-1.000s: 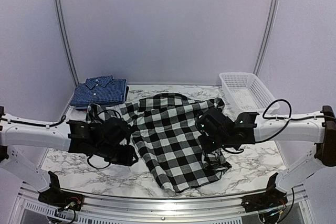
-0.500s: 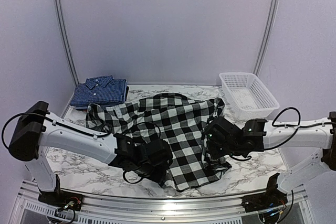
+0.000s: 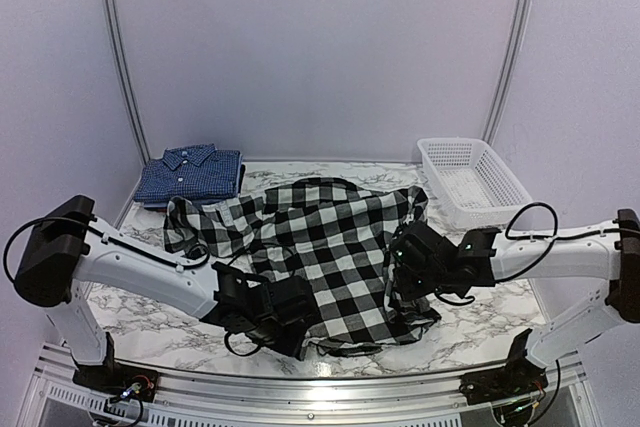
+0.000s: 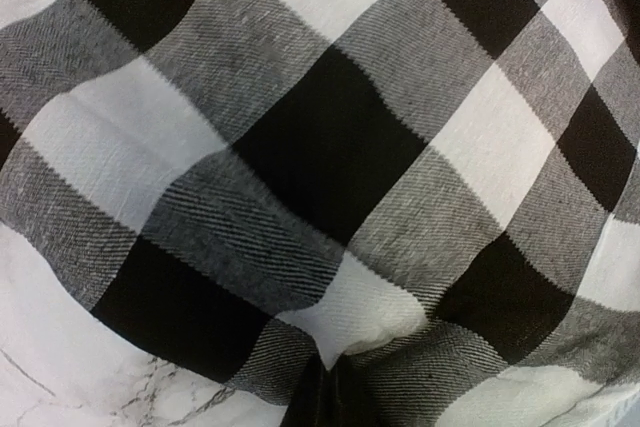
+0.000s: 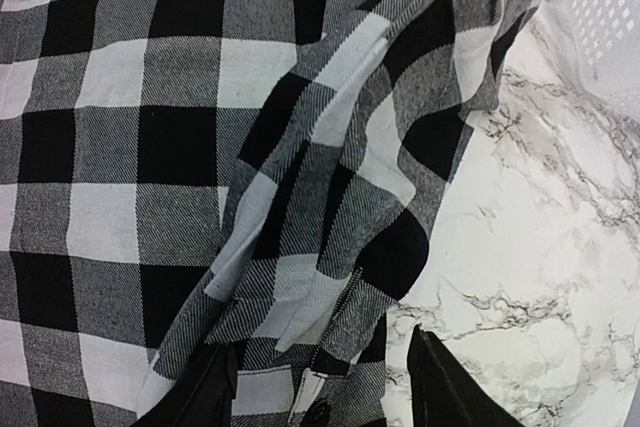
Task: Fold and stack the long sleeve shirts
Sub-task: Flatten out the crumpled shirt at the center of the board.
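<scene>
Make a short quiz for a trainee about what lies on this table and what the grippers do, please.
1. True or false: the dark blue shirt lies folded at the far left of the table.
2. The left gripper, at the near hem, is: A. open; B. shut on the checked shirt; C. shut on the dark blue shirt.
3. Fill in: at the far right stands a white mesh ___.
Key: 1 true; 2 B; 3 basket.
</scene>
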